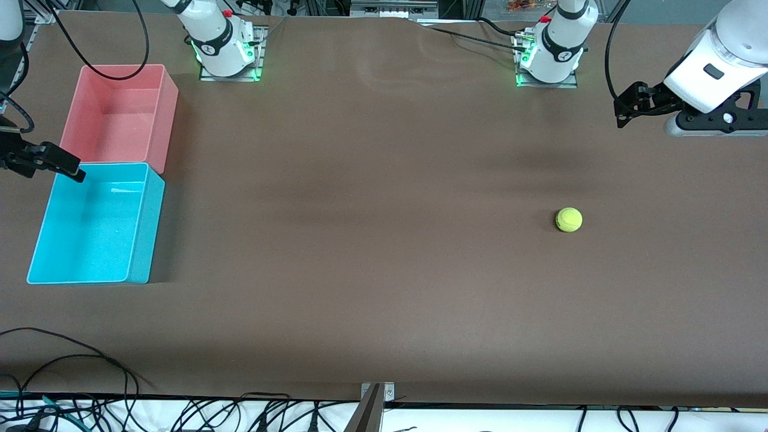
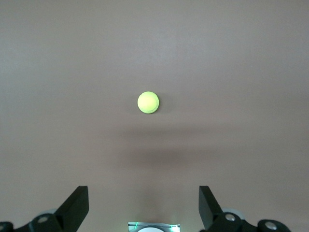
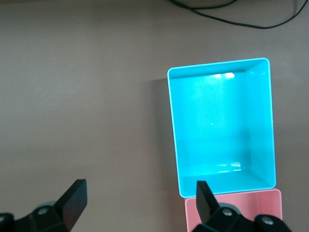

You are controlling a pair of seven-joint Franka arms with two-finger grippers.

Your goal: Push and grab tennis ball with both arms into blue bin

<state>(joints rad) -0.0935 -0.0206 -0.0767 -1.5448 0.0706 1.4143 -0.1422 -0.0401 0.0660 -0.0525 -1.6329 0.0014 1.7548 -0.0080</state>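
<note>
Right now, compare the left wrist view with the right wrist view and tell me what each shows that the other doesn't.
Only the left wrist view shows the tennis ball, alone on the table, with the open left gripper at the frame's edge. Only the right wrist view shows the empty blue bin, an edge of the pink bin touching it, a black cable, and the open right gripper. Both share the bare brown table.
</note>
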